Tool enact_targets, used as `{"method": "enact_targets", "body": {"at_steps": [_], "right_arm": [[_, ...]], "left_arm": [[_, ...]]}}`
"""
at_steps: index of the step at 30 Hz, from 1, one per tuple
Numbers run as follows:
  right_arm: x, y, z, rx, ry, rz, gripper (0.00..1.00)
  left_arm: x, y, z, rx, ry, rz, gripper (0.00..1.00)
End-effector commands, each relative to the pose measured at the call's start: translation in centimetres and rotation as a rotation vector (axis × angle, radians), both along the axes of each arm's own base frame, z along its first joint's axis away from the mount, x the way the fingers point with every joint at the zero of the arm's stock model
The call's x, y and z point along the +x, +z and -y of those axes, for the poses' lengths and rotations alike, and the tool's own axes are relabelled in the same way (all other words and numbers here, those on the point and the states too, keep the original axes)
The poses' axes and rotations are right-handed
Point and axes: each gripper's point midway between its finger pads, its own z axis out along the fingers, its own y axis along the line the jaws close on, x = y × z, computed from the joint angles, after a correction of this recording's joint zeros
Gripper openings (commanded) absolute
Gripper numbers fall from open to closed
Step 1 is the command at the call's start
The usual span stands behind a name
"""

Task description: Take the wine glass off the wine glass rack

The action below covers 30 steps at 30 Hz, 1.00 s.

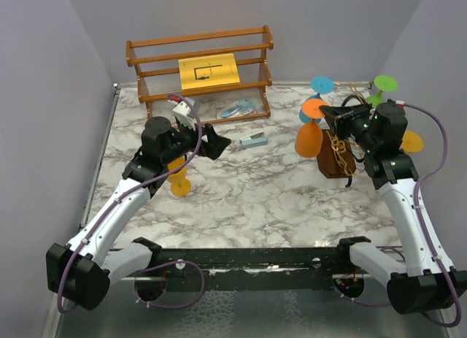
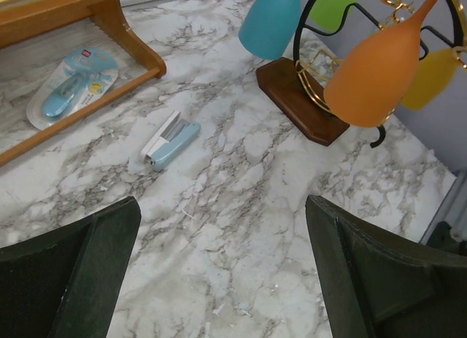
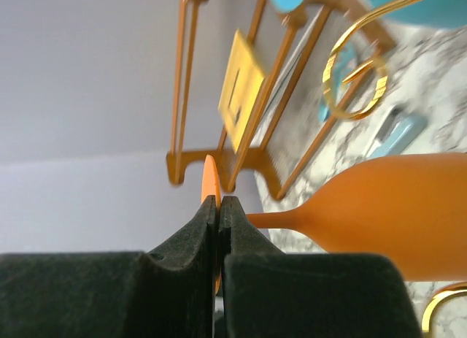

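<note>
The wine glass rack (image 1: 337, 163) is a dark wooden block with gold and black wire arms, standing at the right of the table. An orange wine glass (image 1: 309, 139) hangs bowl-down and tilted at its left side. My right gripper (image 1: 326, 113) is shut on the thin orange foot of that glass (image 3: 210, 183); its bowl (image 3: 394, 214) shows to the right of the fingers. Blue (image 2: 271, 20), green (image 2: 332, 4) and yellow (image 2: 430, 79) glasses hang on the rack (image 2: 299, 97) too. My left gripper (image 1: 219, 143) is open over bare marble (image 2: 222, 265), well left of the rack.
A slatted wooden shelf (image 1: 201, 68) with a yellow sheet stands at the back. A blue stapler (image 1: 255, 140) lies in front of it, and a blister pack (image 1: 239, 109) lies under its lowest shelf. An orange-yellow glass (image 1: 177, 179) stands upright beneath my left arm.
</note>
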Motion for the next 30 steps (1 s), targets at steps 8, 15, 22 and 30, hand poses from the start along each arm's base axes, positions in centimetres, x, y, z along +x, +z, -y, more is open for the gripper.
{"method": "enact_targets", "body": {"at_steps": [8, 15, 22, 30], "right_arm": [[-4.6, 8.1, -7.9, 0.141, 0.46, 0.275, 0.01], [-5.6, 9.3, -10.0, 0.3, 0.618, 0.27, 0.01], [-6.3, 10.7, -10.6, 0.416, 0.693, 0.277, 0.01], [-7.4, 11.3, -11.6, 0.514, 0.785, 0.252, 0.01]], "left_arm": [[-5.6, 6.0, 2.5, -0.623, -0.144, -0.235, 0.99], [-7.4, 8.3, 4.8, -0.801, -0.232, -0.339, 0.99], [-7.0, 7.4, 6.7, -0.941, -0.183, -0.436, 0.99], [-6.4, 6.9, 6.7, -1.137, -0.228, -0.507, 0.99]]}}
